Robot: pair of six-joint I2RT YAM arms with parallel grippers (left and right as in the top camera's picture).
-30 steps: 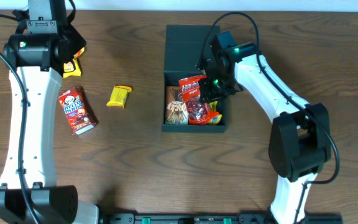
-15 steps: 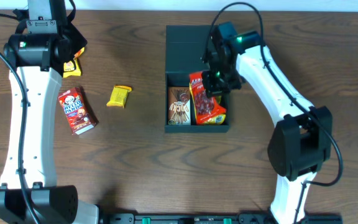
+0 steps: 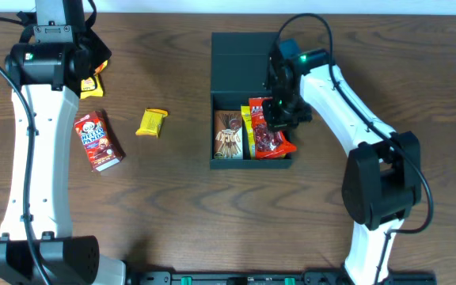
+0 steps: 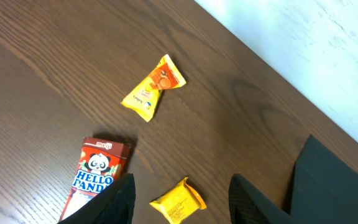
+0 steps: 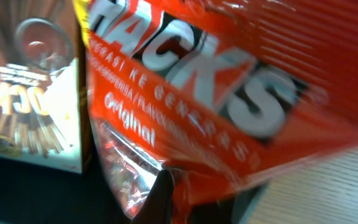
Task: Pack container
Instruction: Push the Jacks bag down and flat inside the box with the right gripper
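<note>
One container (image 3: 252, 164): brown box (image 3: 228, 135), red bag (image 3: 267, 133) pinched by right hand (image 3: 278, 120)

The table (image 3: 172, 198) is dark brown with streaked wood grain. Container (image 3: 240, 51) — plain dark teal-black. In it are a red-orange bag (image 3: 266, 131) with white lettering and a brown box (image 3: 228, 134) with cream print. Toward the left edge are a red panda box (image 3: 98, 141) with white-and-blue lettering, a yellow packet (image 3: 151, 122) and a yellow-orange sachet (image 4: 153, 88). Arms (image 3: 34, 158) — white, with black joints.
</note>
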